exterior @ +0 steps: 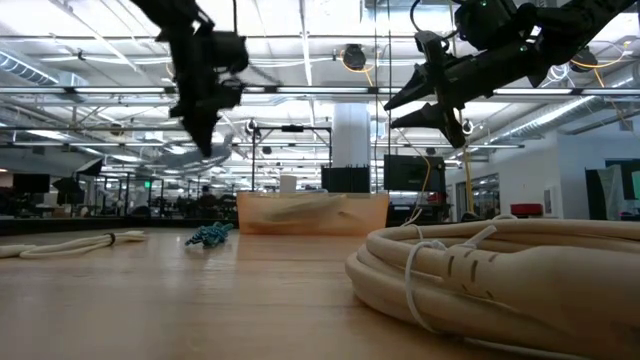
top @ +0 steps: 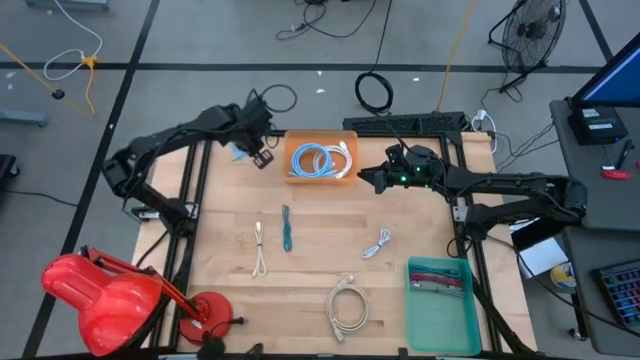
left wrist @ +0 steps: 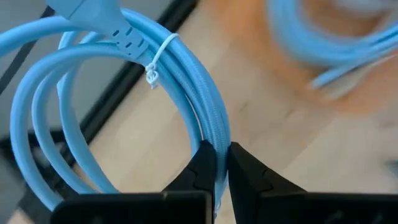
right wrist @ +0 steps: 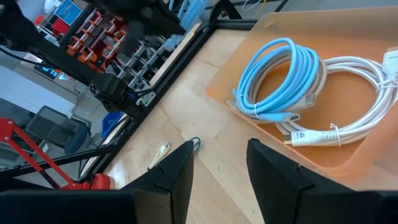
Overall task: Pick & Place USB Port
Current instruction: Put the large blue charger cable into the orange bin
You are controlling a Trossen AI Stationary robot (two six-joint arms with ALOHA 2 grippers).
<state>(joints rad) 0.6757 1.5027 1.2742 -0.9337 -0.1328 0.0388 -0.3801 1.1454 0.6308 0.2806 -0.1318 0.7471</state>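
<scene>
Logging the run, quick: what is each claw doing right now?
Left claw: closed on the coiled light-blue cable.
Right claw: open, holding nothing, hovering beside the orange plastic bin.

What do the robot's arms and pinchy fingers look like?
Both arms are black and thin, built from jointed segments. The left gripper and right gripper each end in two dark, pointed fingers. Small green lights glow on the right arm's wrist.
</scene>
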